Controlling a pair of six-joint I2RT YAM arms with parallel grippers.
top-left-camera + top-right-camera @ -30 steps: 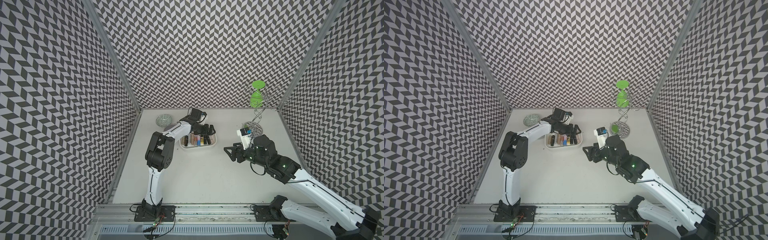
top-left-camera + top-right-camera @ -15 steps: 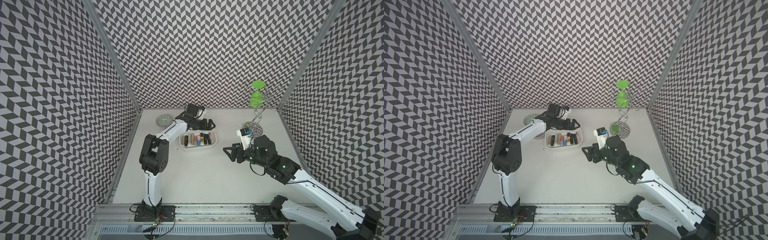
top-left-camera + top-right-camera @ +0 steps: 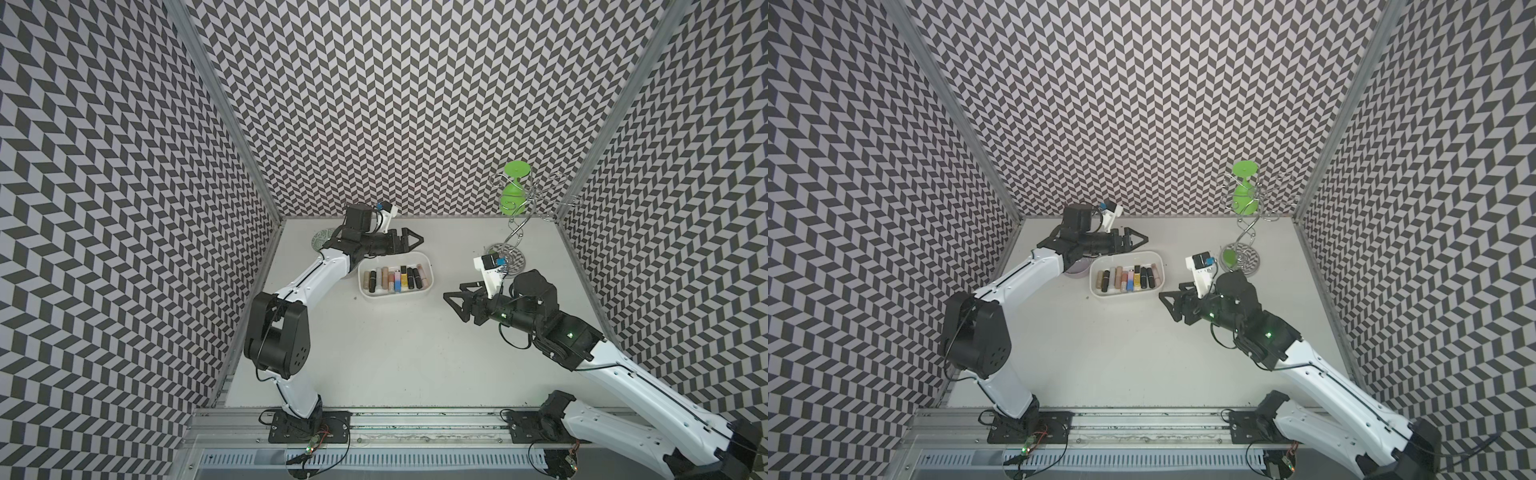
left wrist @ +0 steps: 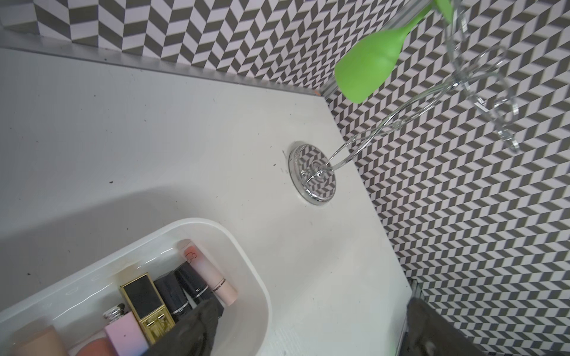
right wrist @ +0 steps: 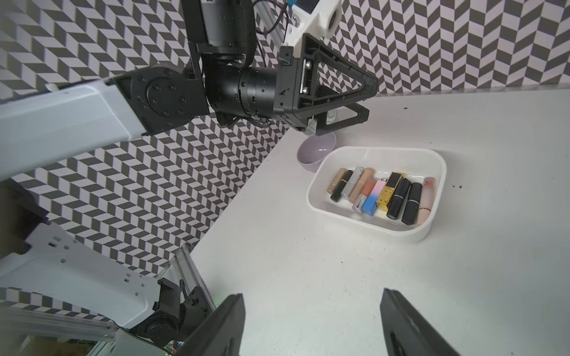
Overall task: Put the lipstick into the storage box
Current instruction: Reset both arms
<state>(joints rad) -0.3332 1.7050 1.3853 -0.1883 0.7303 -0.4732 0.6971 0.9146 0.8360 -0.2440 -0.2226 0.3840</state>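
Note:
The storage box (image 3: 395,296) (image 3: 1126,296) (image 5: 379,149) (image 4: 246,255) is a shallow white tray on the table, left of centre. Several lipsticks (image 3: 395,278) (image 3: 1128,279) (image 5: 385,194) (image 4: 142,292) lie side by side in it. My left gripper (image 3: 415,240) (image 3: 1143,239) (image 5: 370,100) (image 4: 311,333) hangs open and empty above the box's far edge. My right gripper (image 3: 453,296) (image 3: 1169,296) (image 5: 311,323) is open and empty too. It is above the table to the right of the box, pointing at it.
A lilac bowl (image 3: 1077,271) (image 5: 316,149) sits just left of the box, under my left arm. A green-patterned bowl (image 3: 321,240) is behind it. A chrome wire stand (image 3: 509,257) (image 3: 1244,259) (image 4: 313,174) holding a green cup (image 3: 515,193) (image 4: 367,71) stands at the back right.
My left gripper has risen out of the box and drawn back toward the far wall, open and empty. The right arm has stayed still.

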